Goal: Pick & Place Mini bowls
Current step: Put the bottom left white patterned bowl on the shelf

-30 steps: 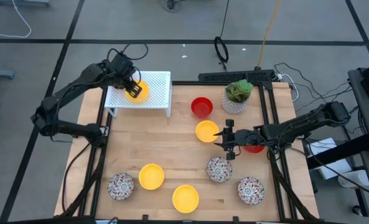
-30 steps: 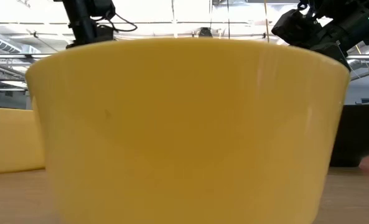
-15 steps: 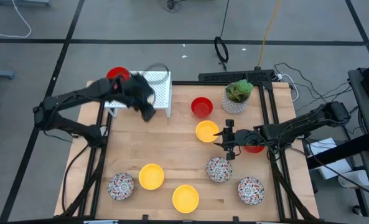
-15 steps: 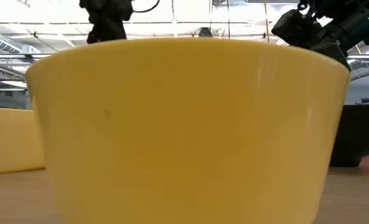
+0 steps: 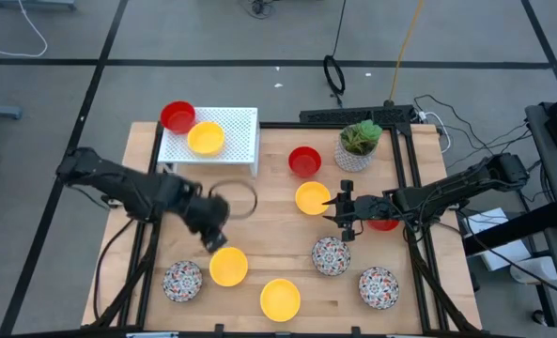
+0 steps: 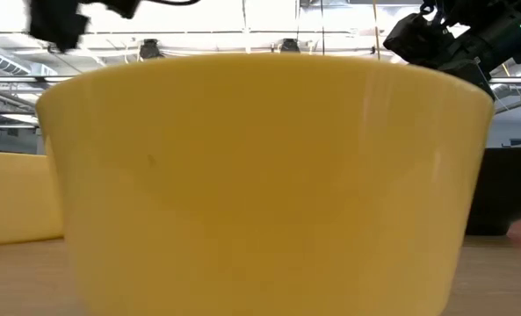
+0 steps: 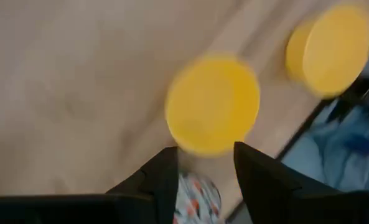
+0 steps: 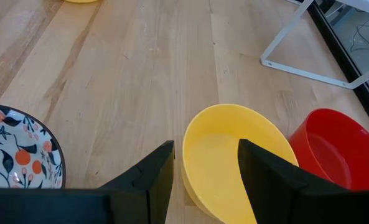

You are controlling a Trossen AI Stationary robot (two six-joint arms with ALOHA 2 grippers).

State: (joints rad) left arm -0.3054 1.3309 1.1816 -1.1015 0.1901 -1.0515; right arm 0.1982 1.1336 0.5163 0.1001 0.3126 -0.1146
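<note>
Evenly lit, bright scene; motion blur in two views.

Soft overhead light across the table [image 5: 259,188], only faint shadows beside the bowls. Smeared dark streaks around the left pincer [image 5: 214,242] from above. Left wrist view heavily blurred: yellow bowl [image 7: 213,104] with fuzzy edges, wood grain washed out. Right wrist view sharp, slight sheen inside the red bowl [image 8: 331,149]. Low view filled by a near yellow bowl [image 6: 269,175], glaring ceiling lights behind.

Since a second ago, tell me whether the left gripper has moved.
Yes. The left gripper has left the white rack and crossed toward the near edge, now beside a yellow bowl.
</note>
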